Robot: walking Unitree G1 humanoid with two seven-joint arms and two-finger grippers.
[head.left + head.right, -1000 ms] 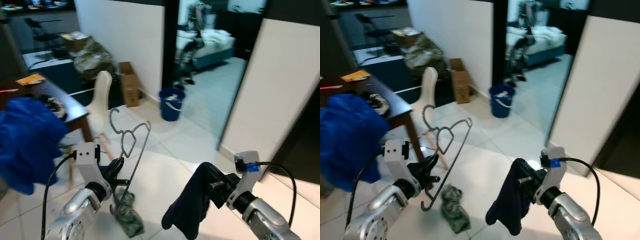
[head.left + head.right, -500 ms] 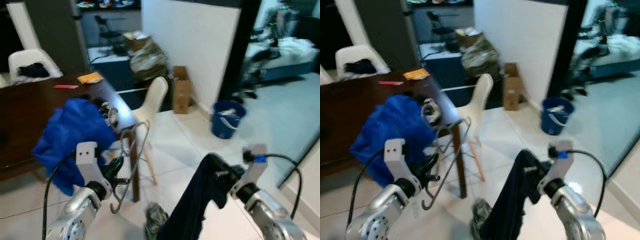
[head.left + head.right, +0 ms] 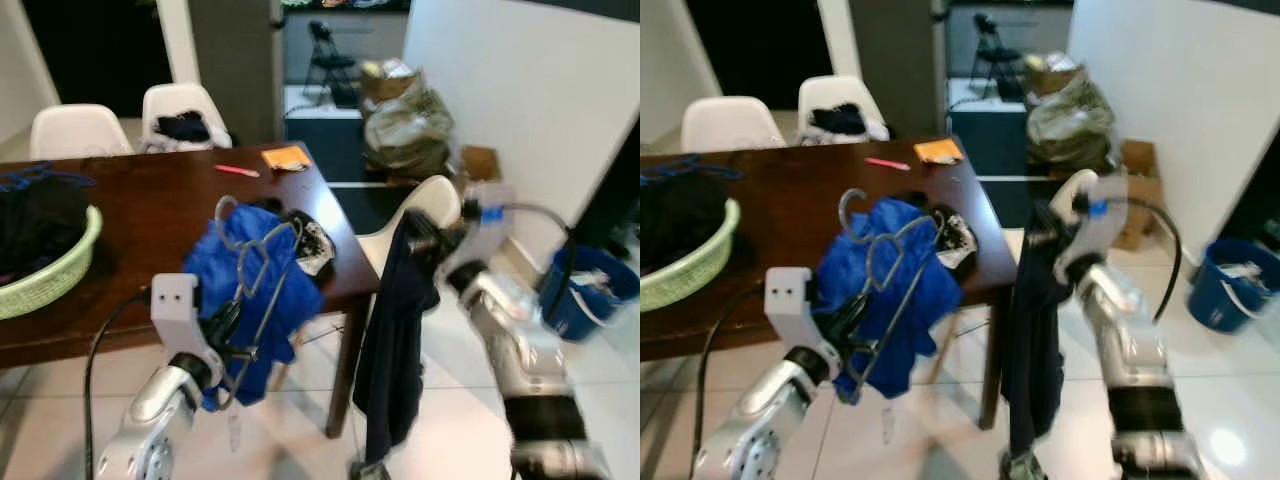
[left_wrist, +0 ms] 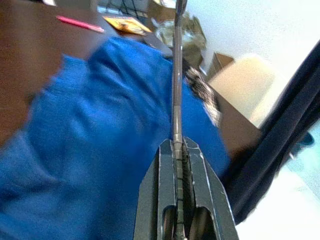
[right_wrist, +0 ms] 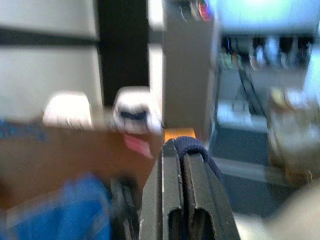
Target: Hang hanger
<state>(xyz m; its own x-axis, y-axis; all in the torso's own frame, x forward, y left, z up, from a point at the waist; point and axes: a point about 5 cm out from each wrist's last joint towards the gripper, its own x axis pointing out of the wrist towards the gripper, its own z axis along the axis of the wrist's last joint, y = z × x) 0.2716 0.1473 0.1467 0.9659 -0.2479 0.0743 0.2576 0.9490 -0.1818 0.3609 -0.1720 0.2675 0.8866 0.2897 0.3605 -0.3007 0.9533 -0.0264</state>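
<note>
Left eye view: left claw [image 3: 232, 322] clamped on wire hanger [image 3: 252, 262], held upright before blue cloth [image 3: 262, 300] on table [image 3: 150, 215], presumably for carrying. Right claw [image 3: 418, 232] pinched dark garment [image 3: 392, 345], hanging free.
Left wrist view: fingers [image 4: 199, 190] closed tight on hanger wire.
Right wrist view: fingers [image 5: 197, 195] closed on dark fabric fold.

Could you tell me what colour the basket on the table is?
The basket is light green, clearest in the left eye view.
</note>
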